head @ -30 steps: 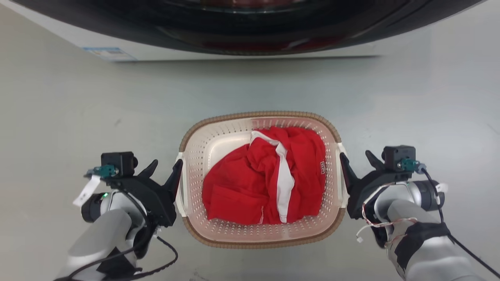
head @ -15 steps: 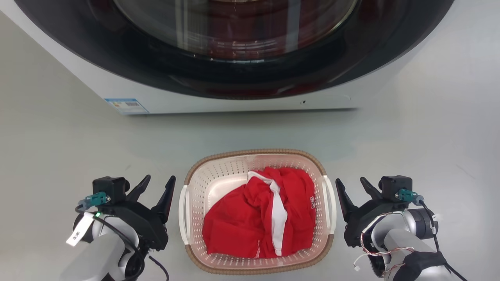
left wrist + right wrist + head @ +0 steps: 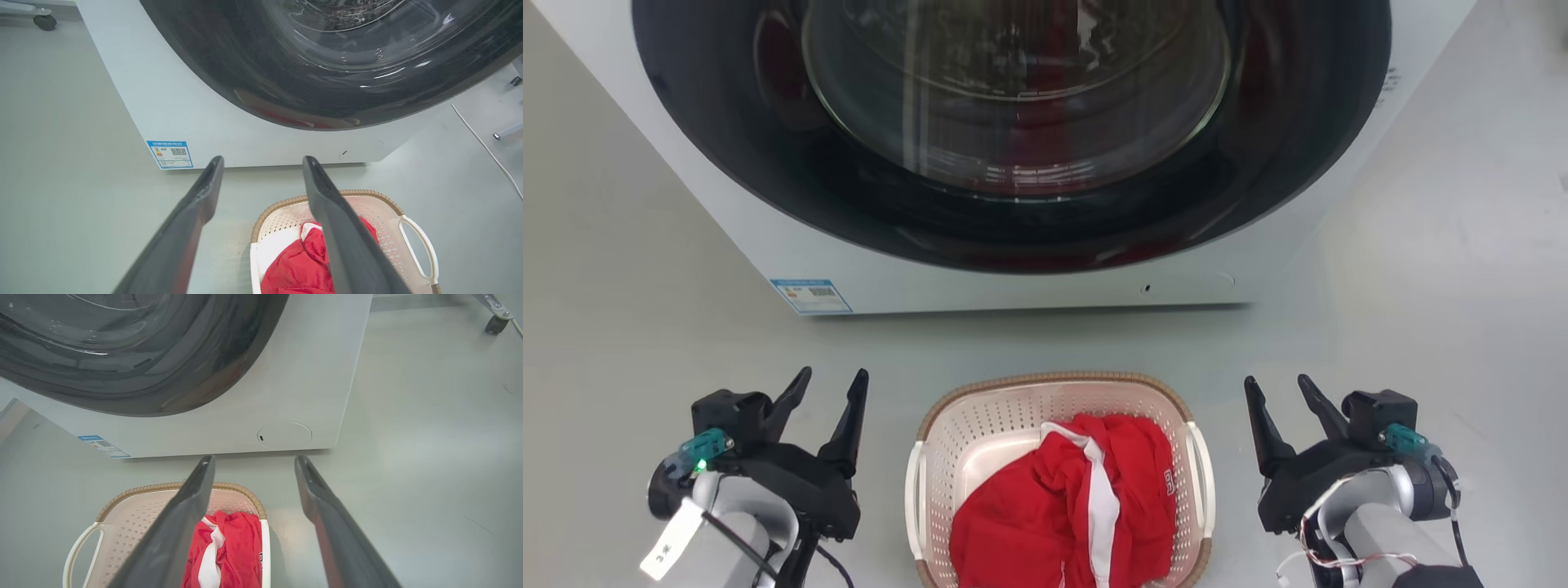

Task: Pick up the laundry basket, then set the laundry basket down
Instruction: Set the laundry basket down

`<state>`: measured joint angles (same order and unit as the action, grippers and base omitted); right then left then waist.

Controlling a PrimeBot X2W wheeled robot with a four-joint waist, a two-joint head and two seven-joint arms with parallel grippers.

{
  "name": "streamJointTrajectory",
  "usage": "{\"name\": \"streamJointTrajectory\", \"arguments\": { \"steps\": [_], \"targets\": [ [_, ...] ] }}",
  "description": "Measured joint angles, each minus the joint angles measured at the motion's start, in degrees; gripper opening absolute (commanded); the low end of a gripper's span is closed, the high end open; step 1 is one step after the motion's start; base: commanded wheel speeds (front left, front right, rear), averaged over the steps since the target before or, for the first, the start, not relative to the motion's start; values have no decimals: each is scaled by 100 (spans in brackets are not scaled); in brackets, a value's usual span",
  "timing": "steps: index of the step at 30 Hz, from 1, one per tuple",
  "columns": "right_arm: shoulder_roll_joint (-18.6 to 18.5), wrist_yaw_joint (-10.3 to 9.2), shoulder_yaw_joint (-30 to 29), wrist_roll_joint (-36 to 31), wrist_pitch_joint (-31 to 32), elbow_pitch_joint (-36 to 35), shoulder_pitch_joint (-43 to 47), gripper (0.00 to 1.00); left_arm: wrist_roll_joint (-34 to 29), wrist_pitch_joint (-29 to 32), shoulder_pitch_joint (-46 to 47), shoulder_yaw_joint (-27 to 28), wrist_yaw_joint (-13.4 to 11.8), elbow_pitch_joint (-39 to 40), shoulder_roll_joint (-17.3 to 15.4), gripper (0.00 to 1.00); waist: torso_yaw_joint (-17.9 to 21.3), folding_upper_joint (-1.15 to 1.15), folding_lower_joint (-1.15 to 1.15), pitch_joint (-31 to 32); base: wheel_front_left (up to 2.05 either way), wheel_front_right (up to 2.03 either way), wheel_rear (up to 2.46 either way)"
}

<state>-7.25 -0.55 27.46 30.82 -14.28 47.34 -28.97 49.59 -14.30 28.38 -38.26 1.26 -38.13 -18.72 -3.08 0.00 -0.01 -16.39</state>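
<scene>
The laundry basket point(image 3: 1054, 379) is cream-white and perforated, with a brown woven-look rim. It stands on the grey floor in front of the washing machine, at the bottom centre of the head view, and holds a red garment point(image 3: 1029, 523) with a white stripe. My left gripper point(image 3: 832, 376) is open and apart from the basket's left handle point(image 3: 913, 490). My right gripper point(image 3: 1276, 382) is open too, off the right handle point(image 3: 1202, 482). The left wrist view puts the basket point(image 3: 282, 220) below my left gripper point(image 3: 262, 160). The right wrist view has the basket point(image 3: 135, 510) low and left of my right gripper point(image 3: 254, 458).
A white front-loading washing machine point(image 3: 980, 290) with a big dark round door stands close behind the basket, with a blue label point(image 3: 813, 296) at its lower left. A white cable point(image 3: 482, 147) lies on the floor to its right. Caster wheels point(image 3: 45, 22) point(image 3: 494, 322) stand far off on both sides.
Both grippers, which were against the basket's side handles, now stand open and well apart from them. The head view has shifted, showing much more of the washing machine and the basket lower.
</scene>
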Motion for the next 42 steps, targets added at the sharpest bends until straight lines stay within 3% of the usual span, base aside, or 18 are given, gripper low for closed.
{"name": "streamJointTrajectory", "arguments": {
  "steps": [9,15,27,42],
  "targets": [
    [-185,-277,-193,-274,-1,-1192,694,100,-560,0,-732,402,-586,1298,-321,100,0,0,0,497,0,0,0],
    [-267,-426,-291,-508,-1,-2031,1194,100,-899,-1,-1284,670,-733,2225,-480,100,17,0,0,755,0,0,0],
    [-474,-608,-657,-896,-2,-3440,2203,100,-1441,-1,-2311,1135,-834,3454,-531,100,31,0,0,1090,0,0,0],
    [-495,-658,-1073,-1183,-3,-4190,3037,100,-1827,-1,-3080,1763,-838,3695,-169,100,-10,1,1,1330,0,0,0]
  ]
}}
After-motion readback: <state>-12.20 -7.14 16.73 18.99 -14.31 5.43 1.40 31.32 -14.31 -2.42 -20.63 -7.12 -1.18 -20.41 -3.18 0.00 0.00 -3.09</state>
